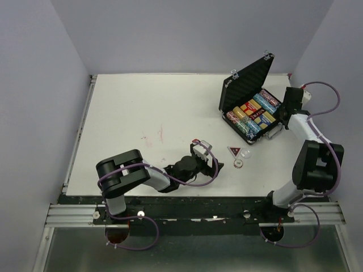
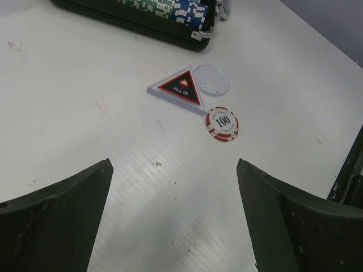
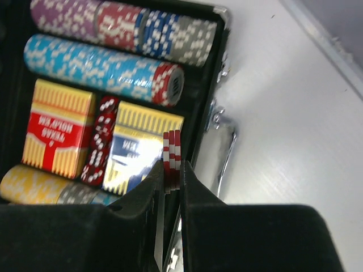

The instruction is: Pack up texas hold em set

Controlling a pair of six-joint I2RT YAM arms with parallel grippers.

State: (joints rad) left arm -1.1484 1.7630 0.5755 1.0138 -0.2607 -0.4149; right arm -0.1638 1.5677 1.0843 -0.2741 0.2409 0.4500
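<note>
The black case (image 1: pixel 271 131) lies open at the back right with its ribbed lid (image 1: pixel 247 83) raised. Inside are chip rows (image 3: pixel 96 59), two card decks (image 3: pixel 59 133) and red dice (image 3: pixel 102 141). My right gripper (image 3: pixel 172 167) is shut on a small stack of three red-and-white chips (image 3: pixel 173 148), held on edge over the case's handle side. My left gripper (image 2: pixel 173 162) stands open above bare table, nothing between its fingers. Ahead of it lie a red 100 chip (image 2: pixel 222 123), the dark triangular "ALL IN" marker (image 2: pixel 180 88) and a clear disc (image 2: pixel 212 80).
The case's silver handle (image 3: pixel 224 147) sticks out toward the right table edge. A raised rail (image 1: pixel 85 130) borders the white table on the left, and grey walls close in behind and beside it. Faint red marks (image 1: pixel 160 135) stain the middle.
</note>
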